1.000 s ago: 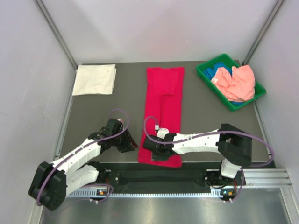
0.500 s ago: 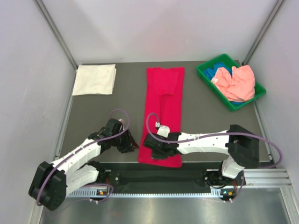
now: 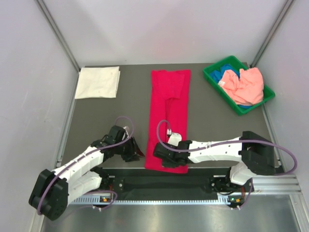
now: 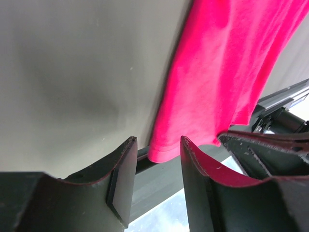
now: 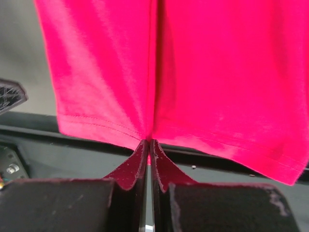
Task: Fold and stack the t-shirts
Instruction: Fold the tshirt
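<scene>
We're seeing the right pincer (image 5: 148,143) clamping the six-o'clock hem of the crimson-red cloth t-shirt (image 3: 169,111); the left pincer (image 4: 158,143) is hanging half-open beside it, empty.

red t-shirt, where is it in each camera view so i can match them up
Top external: the red t-shirt is a long strip down the middle of the table, running far to near.
Left wrist: upper right; its hem corner sits between the fingers of the open left gripper.
Right wrist: fills the upper frame; the right gripper pinches its hem.
Shared landmark: the shirt's near hem at the table's near edge.
</scene>
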### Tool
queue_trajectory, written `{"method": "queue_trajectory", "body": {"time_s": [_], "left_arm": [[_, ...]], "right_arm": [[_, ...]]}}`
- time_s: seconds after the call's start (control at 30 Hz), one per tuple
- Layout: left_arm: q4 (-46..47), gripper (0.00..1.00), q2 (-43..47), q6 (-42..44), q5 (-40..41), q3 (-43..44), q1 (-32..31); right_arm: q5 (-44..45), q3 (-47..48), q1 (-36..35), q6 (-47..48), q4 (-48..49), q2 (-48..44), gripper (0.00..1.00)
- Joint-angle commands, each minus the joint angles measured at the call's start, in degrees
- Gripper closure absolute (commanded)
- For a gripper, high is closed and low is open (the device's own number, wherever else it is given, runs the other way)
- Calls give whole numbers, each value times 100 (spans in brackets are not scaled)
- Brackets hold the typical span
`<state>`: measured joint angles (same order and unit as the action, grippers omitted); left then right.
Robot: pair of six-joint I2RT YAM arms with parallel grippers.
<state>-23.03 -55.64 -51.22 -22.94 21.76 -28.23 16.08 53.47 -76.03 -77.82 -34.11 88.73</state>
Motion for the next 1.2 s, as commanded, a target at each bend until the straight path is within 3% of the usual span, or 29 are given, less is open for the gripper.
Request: {"method": "queue_trajectory", "body": {"time_s": [0.0,0.47,0.83,0.93,1.03,1.17], "left_arm": [[395,54,88,-2,-211,-180,-16],[1221,57,-17,-424,-378,-655,-227],[1959,58,-580,-652,-299,-848,-411],[2083,71,-633,-757,-281,-928,-438],[2048,100,-458,-906,-325,-928,-482],[1636,100,68,-1223,-45,-831,-622]], "right_arm": [[159,-109,-140,-154,-9,-101,100],[247,-74,-131,-49,115,75,99],[264,-74,-132,-49,185,136,100],[282,-100,-140,-58,211,101,100],[308,-126,-140,-66,211,83,100],[317,-179,-132,-84,220,83,100]]}}
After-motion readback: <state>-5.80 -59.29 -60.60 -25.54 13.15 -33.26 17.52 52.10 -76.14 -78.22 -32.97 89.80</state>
